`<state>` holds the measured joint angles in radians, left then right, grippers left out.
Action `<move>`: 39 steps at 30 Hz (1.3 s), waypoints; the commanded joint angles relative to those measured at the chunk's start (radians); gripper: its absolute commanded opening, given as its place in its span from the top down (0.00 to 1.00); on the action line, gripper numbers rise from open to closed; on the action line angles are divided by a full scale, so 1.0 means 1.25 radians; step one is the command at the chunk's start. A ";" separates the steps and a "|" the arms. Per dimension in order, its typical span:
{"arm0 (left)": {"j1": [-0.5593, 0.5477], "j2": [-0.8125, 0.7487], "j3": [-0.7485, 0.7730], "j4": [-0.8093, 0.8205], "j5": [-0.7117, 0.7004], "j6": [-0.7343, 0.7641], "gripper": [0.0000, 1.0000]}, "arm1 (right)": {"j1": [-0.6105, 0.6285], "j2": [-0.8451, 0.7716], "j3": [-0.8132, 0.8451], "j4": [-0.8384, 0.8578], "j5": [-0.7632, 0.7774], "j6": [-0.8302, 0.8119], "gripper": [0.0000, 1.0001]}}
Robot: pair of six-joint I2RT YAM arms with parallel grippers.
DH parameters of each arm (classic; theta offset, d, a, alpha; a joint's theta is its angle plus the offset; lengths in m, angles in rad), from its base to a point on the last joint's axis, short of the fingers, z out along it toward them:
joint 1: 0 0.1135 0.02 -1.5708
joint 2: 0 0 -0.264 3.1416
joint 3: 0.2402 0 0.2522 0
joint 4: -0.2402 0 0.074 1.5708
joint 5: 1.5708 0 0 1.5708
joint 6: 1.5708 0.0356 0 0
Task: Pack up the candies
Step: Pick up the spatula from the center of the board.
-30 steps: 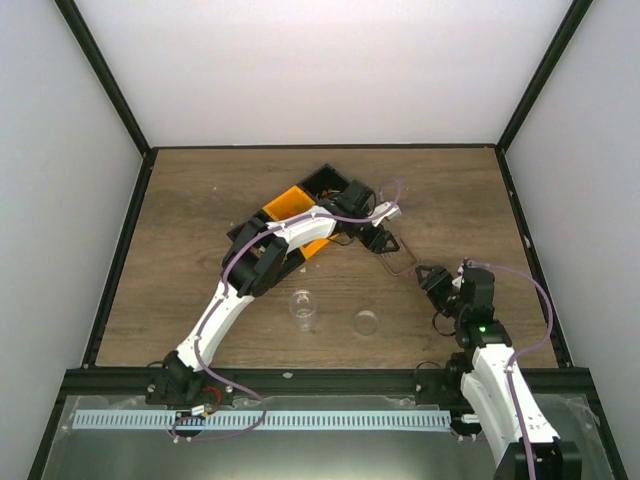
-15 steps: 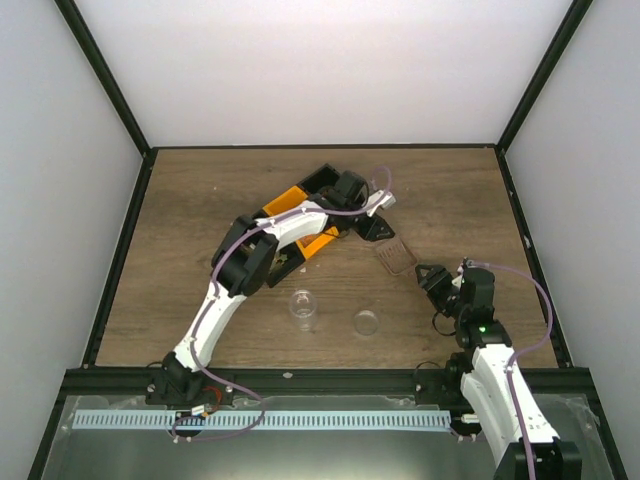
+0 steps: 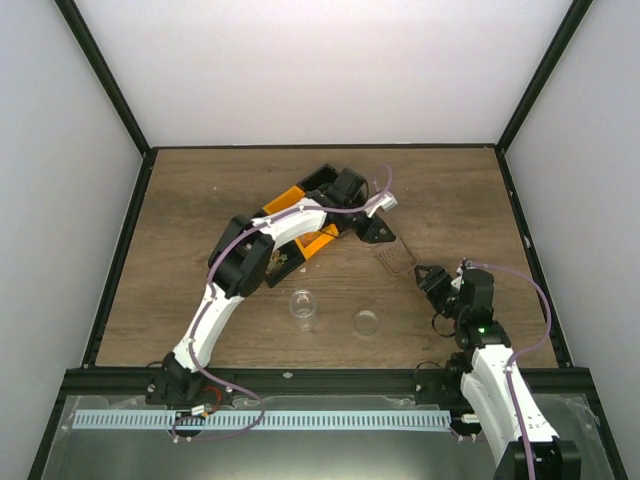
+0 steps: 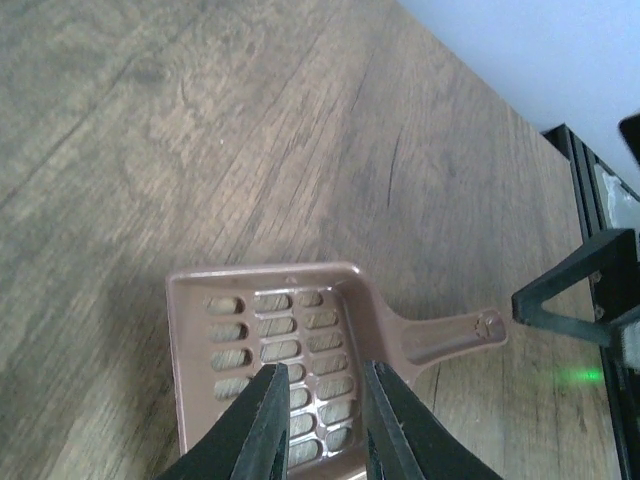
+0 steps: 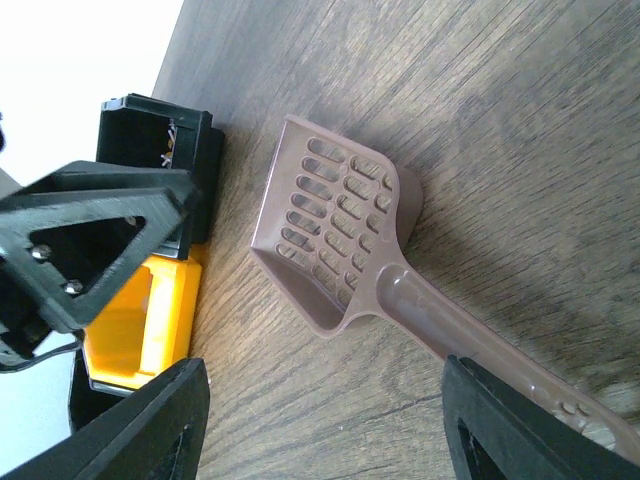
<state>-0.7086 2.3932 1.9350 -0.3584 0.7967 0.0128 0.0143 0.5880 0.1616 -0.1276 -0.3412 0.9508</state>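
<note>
A brown slotted scoop (image 3: 394, 256) lies flat on the wooden table, handle toward the right arm. My left gripper (image 3: 381, 234) hovers just over its pan (image 4: 290, 330). The left gripper (image 4: 320, 368) has its jaws a narrow gap apart with nothing between them. My right gripper (image 3: 429, 279) stands wide open near the handle end. In the right wrist view the scoop (image 5: 330, 230) lies ahead of the right gripper (image 5: 322, 365) and its handle runs past the right finger without being clamped. The candies are mostly hidden; a sliver of wrappers (image 5: 171, 143) shows inside the black bin.
An orange bin (image 3: 290, 203) and a black bin (image 3: 325, 180) sit under the left forearm, left of the scoop. A small clear cup (image 3: 303, 307) and a clear round lid (image 3: 366, 322) stand nearer the arm bases. Black frame rails border the table.
The left gripper rose and its jaws narrowed, leaving the scoop lying on the table. The right jaws spread slightly wider.
</note>
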 commanded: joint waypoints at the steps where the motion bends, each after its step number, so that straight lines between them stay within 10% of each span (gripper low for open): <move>1: -0.002 0.049 0.000 -0.045 0.037 0.033 0.78 | -0.007 -0.004 -0.002 0.012 -0.006 -0.005 0.35; 23: -0.014 0.146 0.058 -0.076 -0.023 0.013 0.77 | -0.007 -0.025 0.023 -0.065 0.081 -0.014 0.32; 29: -0.011 0.163 0.059 -0.069 -0.028 -0.004 0.77 | -0.007 -0.114 0.074 -0.155 0.172 -0.013 0.17; 39: -0.005 0.152 0.040 -0.048 -0.006 -0.003 0.77 | -0.008 -0.026 0.019 -0.034 0.116 -0.006 0.31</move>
<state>-0.7185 2.5496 1.9991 -0.3988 0.8139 0.0006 0.0143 0.5262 0.1925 -0.2462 -0.1806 0.9504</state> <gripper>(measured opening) 0.226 0.702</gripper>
